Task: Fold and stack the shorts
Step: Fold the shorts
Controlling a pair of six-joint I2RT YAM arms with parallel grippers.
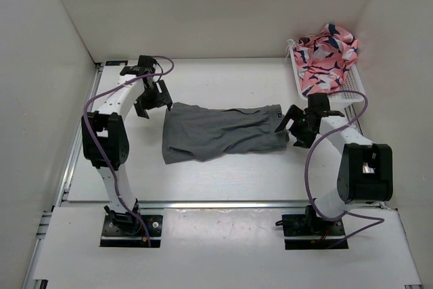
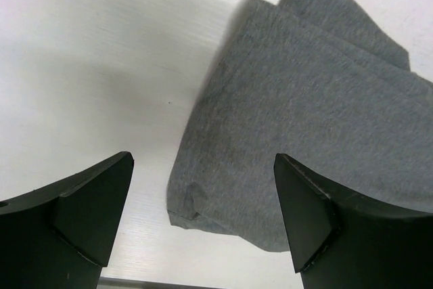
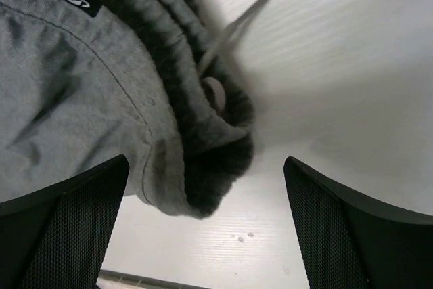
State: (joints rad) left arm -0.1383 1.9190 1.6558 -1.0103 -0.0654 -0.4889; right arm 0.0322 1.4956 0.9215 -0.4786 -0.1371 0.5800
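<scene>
The grey shorts (image 1: 220, 132) lie flat across the middle of the table, folded lengthwise, waistband to the right and leg hems to the left. My left gripper (image 1: 150, 99) is open and empty, hovering just off the shorts' far left corner; its wrist view shows the leg hem corner (image 2: 203, 214) between the fingers (image 2: 88, 211). My right gripper (image 1: 296, 126) is open and empty beside the waistband end; its wrist view shows the gathered waistband (image 3: 203, 140) with a drawstring (image 3: 230, 28) and a black label (image 3: 78, 1).
A white basket (image 1: 352, 94) at the back right holds a pink patterned garment (image 1: 325, 55). White walls enclose the table on three sides. A metal rail runs along the table's left and near edges.
</scene>
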